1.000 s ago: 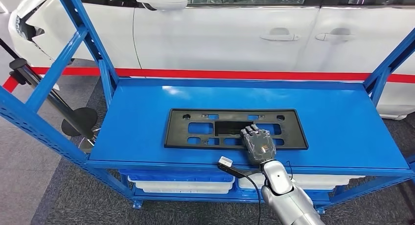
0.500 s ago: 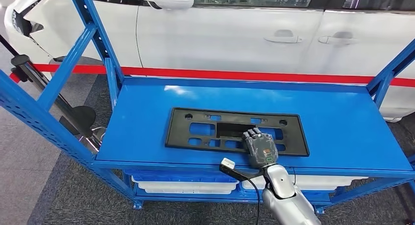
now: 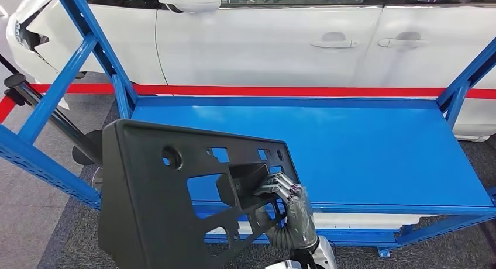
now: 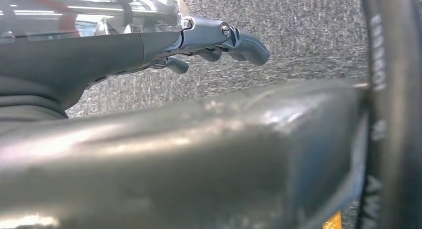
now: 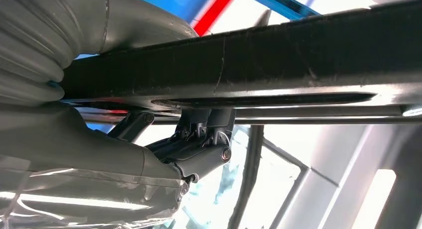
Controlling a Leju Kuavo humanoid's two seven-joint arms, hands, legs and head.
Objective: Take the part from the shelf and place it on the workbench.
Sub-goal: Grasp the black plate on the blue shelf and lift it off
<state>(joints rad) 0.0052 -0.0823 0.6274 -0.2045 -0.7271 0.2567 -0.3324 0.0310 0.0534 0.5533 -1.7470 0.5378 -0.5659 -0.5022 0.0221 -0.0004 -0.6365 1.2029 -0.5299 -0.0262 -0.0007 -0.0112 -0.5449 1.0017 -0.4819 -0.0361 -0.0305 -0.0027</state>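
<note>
Left hand (image 4: 219, 40) above carpet (image 4: 298, 35)

Bright, even overhead light fills the head view; a pale glare patch lies on the blue shelf top (image 3: 374, 134) beyond the right hand (image 3: 290, 213). Both wrist views are soft, surfaces nearest the lens badly blurred, with blown-out highlights past the right fingers only.

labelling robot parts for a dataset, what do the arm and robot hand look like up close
The right robot hand has dark grey fingers with a metallic sheen above a grey ribbed wrist cover. The left robot hand has blue-grey fingers with silver pins and clear plastic wrap behind them.
</note>
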